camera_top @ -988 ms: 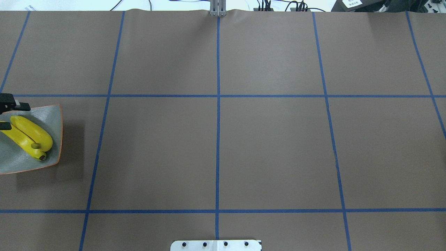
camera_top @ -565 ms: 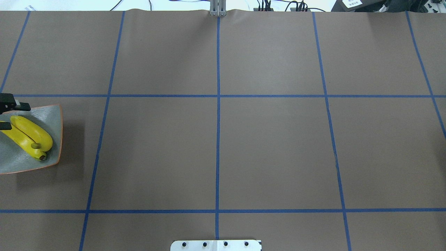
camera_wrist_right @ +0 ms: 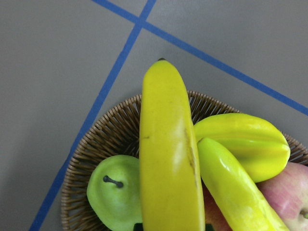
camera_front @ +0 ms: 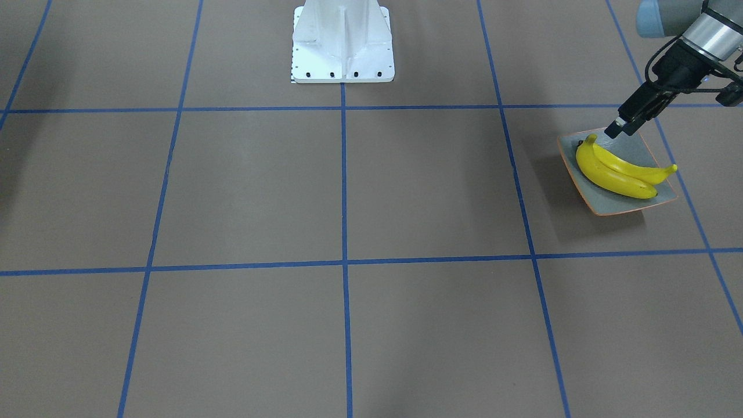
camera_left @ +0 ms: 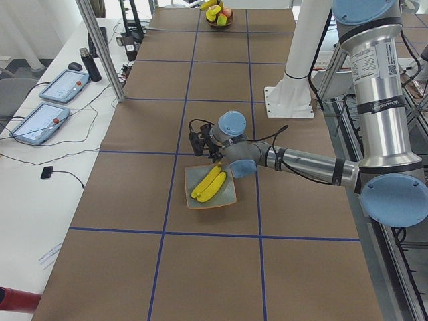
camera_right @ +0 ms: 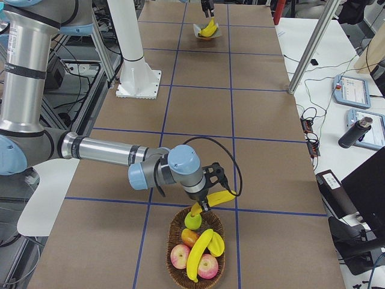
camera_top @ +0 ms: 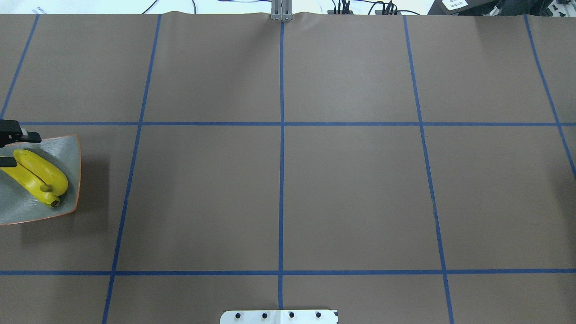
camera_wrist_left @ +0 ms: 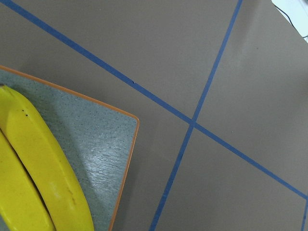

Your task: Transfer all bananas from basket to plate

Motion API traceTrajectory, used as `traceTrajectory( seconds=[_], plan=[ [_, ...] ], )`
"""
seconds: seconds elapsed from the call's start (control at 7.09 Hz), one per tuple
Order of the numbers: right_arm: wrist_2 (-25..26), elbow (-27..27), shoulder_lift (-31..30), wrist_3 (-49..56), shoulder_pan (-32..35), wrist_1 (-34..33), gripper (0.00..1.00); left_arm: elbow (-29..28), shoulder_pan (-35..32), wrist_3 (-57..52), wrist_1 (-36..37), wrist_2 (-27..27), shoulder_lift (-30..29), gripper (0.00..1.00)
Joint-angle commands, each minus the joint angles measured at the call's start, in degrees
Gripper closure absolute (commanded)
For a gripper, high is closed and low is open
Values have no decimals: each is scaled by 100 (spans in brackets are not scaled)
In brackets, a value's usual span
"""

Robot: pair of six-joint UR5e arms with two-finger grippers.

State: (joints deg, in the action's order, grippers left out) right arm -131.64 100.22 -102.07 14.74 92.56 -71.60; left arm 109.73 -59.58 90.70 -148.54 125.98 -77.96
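Observation:
Two yellow bananas [camera_front: 615, 171] lie side by side on the grey-green, orange-rimmed plate [camera_front: 641, 148] at the table's left end; they also show in the overhead view [camera_top: 38, 175] and the left wrist view [camera_wrist_left: 48, 173]. My left gripper [camera_top: 15, 149] hovers open and empty over the plate's far edge [camera_top: 63, 143]. At the other end, a third banana [camera_right: 219, 197] sits at my right gripper [camera_right: 207, 201], just above the wicker basket [camera_right: 174, 232]. That gripper is closed on the banana. This banana fills the middle of the right wrist view [camera_wrist_right: 168, 154]. A fourth banana [camera_right: 201, 253] lies in the basket.
The basket also holds a green pear [camera_wrist_right: 113, 192], red apples [camera_right: 180, 256], an orange fruit and a ridged yellow fruit [camera_wrist_right: 240, 139]. The white robot base [camera_front: 342, 40] stands at the table's near middle. Blue tape lines cross the brown table cover.
My left gripper's fingers have edged very slightly over the plate. The two bananas on the plate have not moved.

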Motion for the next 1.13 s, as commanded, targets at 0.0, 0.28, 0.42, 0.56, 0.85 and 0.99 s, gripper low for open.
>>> traceTrajectory(
  seconds=[0.0,0.28,0.42,0.56,0.85,0.99],
  plan=[
    [-46,446,624,-163,-1,-767,100,14,25,0,0,-39,-402,0],
    [-186,533,1003,-959,-280,-768,100,14,43,0,26,-39,-824,0],
    [-213,699,1135,-1634,-552,-733,100,5,69,0,52,-39,-904,0],
    [-213,962,1328,-2554,-850,-724,100,5,104,9,53,-39,-1062,0],
    [-196,1324,1627,-3719,-1352,-715,100,14,209,9,821,-47,-1727,0],
    [-135,1438,1820,-4211,-1624,-715,100,14,471,1,1157,-47,-1992,0]
  ],
)
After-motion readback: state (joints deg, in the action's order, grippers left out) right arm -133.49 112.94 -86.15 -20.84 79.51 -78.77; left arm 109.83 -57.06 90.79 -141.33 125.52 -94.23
